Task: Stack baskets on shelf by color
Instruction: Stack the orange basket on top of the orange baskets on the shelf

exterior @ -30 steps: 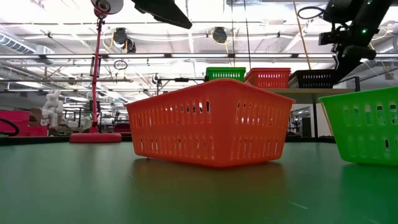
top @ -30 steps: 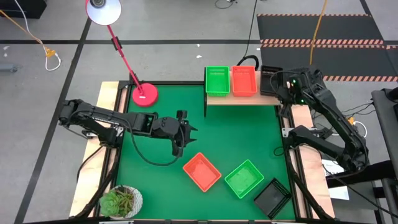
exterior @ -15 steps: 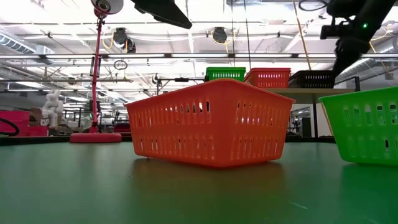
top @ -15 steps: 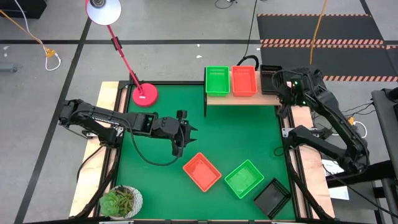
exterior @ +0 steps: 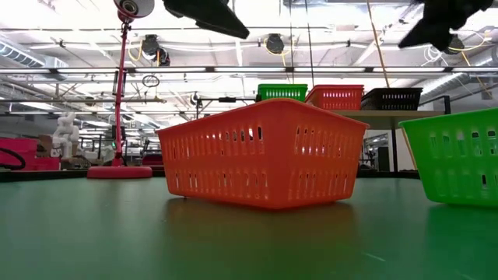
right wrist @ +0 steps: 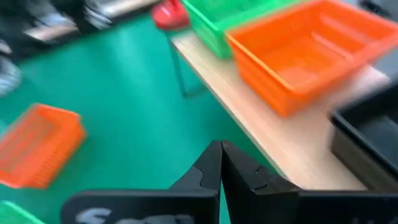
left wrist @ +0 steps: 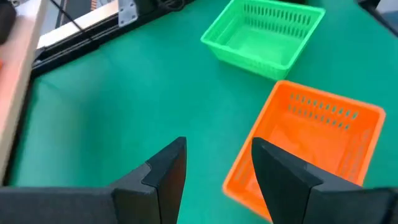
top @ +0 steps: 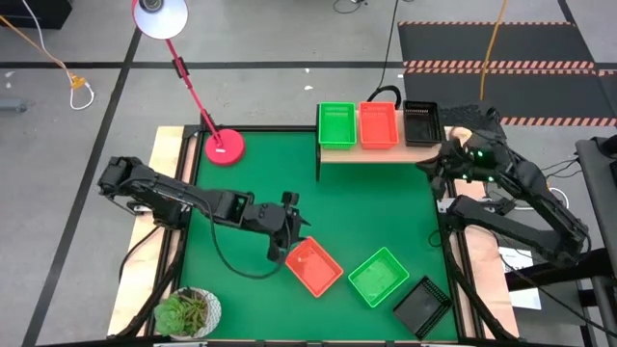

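Note:
An orange basket (top: 312,267), a green basket (top: 378,277) and a black basket (top: 421,306) stand on the green table near its near edge. A green basket (top: 335,125), an orange basket (top: 378,125) and a black basket (top: 421,122) stand side by side on the light-wood shelf (top: 386,152) at the far edge. My left gripper (top: 303,229) is open and empty, above the far-left corner of the orange table basket (left wrist: 311,149). My right gripper (top: 425,166) is shut and empty, just near of the shelf's right end (right wrist: 280,124).
A red lamp stands with its round base (top: 224,146) at the table's far left. A potted plant (top: 189,312) sits at the near left corner. Bare green table lies between the shelf and the three baskets.
My left gripper has gone toward the table's near edge, up to the orange table basket. My right gripper has drawn back from over the black basket on the shelf toward the near edge; that basket now shows whole on the shelf.

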`<state>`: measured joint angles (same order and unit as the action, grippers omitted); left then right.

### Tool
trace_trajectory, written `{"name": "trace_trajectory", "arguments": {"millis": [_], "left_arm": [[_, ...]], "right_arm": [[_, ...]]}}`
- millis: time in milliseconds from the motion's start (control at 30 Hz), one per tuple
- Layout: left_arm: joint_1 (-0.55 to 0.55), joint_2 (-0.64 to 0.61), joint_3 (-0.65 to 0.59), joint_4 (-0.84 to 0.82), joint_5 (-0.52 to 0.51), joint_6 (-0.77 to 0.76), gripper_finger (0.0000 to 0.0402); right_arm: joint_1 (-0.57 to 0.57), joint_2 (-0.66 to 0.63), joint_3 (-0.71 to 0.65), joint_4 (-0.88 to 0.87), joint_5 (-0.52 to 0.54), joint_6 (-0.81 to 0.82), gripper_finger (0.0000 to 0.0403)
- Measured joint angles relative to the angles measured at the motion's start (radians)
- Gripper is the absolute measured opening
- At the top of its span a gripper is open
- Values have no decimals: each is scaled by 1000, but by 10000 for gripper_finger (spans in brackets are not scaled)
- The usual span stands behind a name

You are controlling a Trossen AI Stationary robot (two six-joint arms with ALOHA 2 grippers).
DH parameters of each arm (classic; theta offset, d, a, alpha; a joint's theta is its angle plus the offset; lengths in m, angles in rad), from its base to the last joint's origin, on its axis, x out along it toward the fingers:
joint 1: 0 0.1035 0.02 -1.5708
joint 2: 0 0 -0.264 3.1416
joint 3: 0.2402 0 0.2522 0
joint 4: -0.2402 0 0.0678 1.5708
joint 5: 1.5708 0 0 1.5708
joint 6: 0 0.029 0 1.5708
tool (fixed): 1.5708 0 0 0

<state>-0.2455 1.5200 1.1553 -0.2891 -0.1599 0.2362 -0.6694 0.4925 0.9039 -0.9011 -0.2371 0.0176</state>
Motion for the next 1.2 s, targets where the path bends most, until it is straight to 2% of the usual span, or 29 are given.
{"name": "trace_trajectory", "arguments": {"millis": [233, 433, 700, 900, 1067, 1200], "left_arm": [[-74, 82, 0, 12, -28, -154, 184], [-158, 157, 0, 57, -59, -301, 184], [-302, 233, 2, 102, -160, -422, 184], [-356, 348, 92, 127, -191, -468, 184], [-364, 482, 231, 124, -215, -467, 185], [-363, 569, 341, 42, -315, -496, 185]], "right_arm": [[207, 24, -84, 324, -3, 96, 0], [425, 171, -167, 575, 35, 102, 0], [755, 402, -174, 689, 212, 128, 0], [982, 553, -174, 791, 339, 148, 0], [1066, 643, -131, 817, 361, 159, 0], [1095, 678, -86, 807, 367, 147, 0]]}}
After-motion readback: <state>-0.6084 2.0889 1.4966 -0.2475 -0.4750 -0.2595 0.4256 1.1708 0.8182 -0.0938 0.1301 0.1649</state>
